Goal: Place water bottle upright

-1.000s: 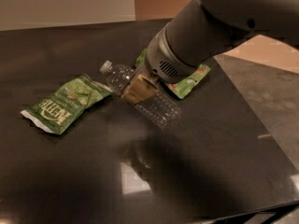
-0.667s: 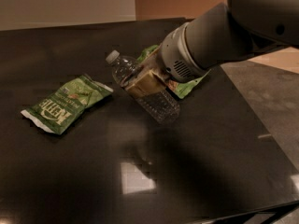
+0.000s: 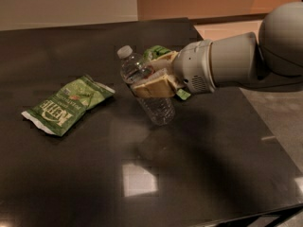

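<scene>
gripper (image 3: 150, 82): centre frame, clamped round the water bottle (image 3: 158, 109) mid-body
bottle axis: leaning, cap upper left, base lower right
next: probably swing the base down

Legible: "KETTLE" in white letters on green snack bag (image 3: 64, 105), lying left on dark table (image 3: 199, 174). Nothing legible on water bottle (image 3: 160, 109). Gripper (image 3: 150, 82) clamped round tilted water bottle at mid-body, right of that bag

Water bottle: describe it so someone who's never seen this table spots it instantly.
On the dark table, find the robot's hand near the middle. The water bottle is gripped there, tilted, white cap up-left: clear ribbed plastic, unlike the green snack bags.
</scene>
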